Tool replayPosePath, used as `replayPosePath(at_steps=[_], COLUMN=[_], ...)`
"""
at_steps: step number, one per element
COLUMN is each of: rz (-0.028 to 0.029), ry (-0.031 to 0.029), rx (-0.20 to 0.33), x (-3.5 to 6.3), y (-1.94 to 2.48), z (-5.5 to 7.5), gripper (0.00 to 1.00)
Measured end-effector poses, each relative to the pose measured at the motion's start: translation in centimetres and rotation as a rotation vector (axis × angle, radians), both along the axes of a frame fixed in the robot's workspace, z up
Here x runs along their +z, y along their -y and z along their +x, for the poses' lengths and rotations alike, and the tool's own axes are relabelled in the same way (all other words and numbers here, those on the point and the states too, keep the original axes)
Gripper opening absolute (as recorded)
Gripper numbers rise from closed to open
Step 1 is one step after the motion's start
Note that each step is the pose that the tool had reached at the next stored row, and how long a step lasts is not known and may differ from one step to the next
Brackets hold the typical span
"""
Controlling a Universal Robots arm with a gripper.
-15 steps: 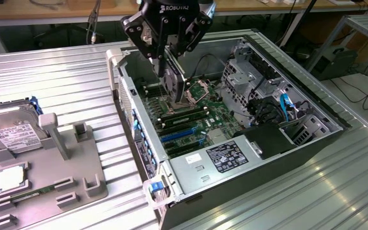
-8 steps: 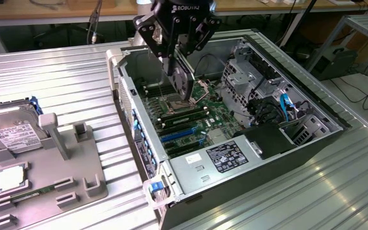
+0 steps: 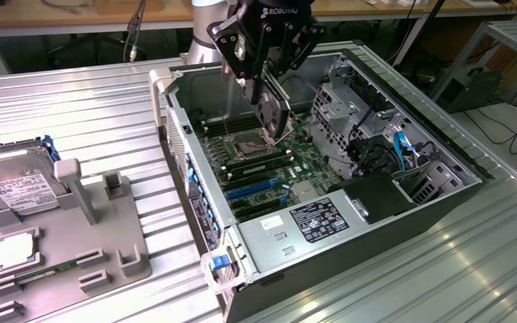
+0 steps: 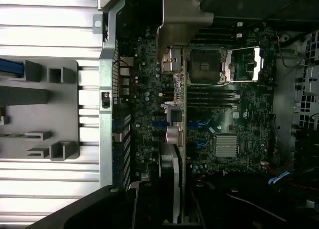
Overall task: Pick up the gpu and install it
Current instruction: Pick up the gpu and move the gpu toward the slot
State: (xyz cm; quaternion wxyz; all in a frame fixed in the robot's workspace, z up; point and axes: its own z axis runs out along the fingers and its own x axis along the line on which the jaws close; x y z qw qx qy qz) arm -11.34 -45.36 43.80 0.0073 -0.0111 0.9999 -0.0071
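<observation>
Ribbed metal surface carries the open PC case. Pincer hangs over the motherboard, part-closed and pinching the gpu, which is on edge, in the air, not yet seated. Risk imo: the card looks tilted, so it could miss the blue slots or snag the RAM sticks.

Exterior high oblique, wrist close overhead, both share motherboard

Probably a robotics lab: ribbed metal bench, opened computer tower, cable-strewn wooden workbenches behind.
</observation>
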Motion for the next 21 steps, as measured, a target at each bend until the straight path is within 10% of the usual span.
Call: replayPosePath(at_steps=[21], rz=[0.0001], ry=[0.0], rx=[0.001], x=[-0.25], y=[0.0], z=[5.0], gripper=[0.28])
